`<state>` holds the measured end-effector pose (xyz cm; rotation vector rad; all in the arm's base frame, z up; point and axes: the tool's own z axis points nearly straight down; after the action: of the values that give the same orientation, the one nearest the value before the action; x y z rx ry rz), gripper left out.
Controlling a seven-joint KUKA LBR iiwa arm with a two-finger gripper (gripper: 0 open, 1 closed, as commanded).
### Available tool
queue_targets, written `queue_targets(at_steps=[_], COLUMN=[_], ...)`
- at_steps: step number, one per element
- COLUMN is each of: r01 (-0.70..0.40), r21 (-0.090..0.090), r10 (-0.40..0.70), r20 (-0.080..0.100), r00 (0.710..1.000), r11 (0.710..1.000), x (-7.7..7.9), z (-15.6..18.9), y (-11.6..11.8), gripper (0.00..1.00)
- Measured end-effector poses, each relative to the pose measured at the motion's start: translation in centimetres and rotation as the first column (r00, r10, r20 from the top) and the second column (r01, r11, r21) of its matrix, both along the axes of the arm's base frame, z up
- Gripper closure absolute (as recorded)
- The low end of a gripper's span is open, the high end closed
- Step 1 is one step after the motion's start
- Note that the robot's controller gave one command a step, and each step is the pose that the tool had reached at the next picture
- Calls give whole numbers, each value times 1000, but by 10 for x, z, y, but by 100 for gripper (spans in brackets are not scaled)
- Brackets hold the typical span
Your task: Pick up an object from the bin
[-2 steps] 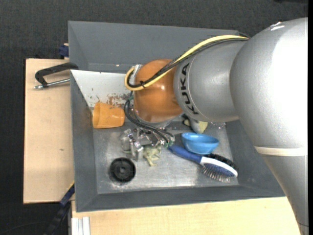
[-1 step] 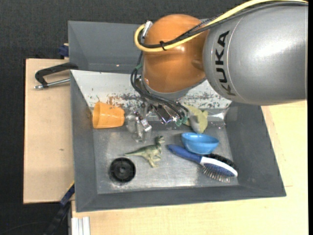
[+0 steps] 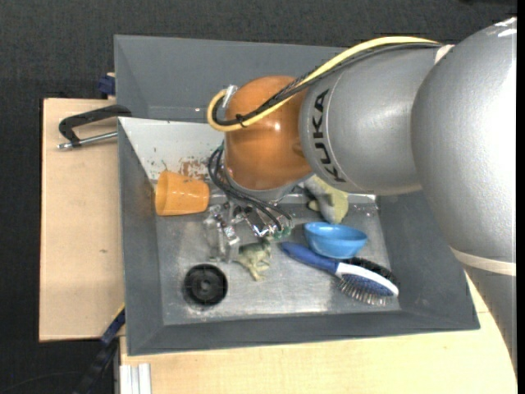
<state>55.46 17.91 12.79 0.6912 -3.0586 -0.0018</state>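
1. Low over the middle of the grey metal bin (image 3: 146, 306): the silver two-finger gripper (image 3: 242, 230), under its orange wrist cover.
2. Open or clenched: cannot tell.
3. Just beside the gripper, toward the bin's front edge: a pale crumpled lump (image 3: 255, 259).
4. Near the left wall: an orange plastic cup (image 3: 180, 194), on its side.
5. By the front-left corner: a black round disc (image 3: 203, 284).
6. Toward the right wall: a blue plastic scoop (image 3: 336, 238) and a blue-handled brush (image 3: 354, 277).
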Motion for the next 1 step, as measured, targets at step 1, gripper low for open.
queue_targets(at_steps=[1], r01=[0], r21=[3], r10=[0], r20=[8], r00=[1000], r11=[1000], x=[2], z=[5], y=[1], gripper=[0])
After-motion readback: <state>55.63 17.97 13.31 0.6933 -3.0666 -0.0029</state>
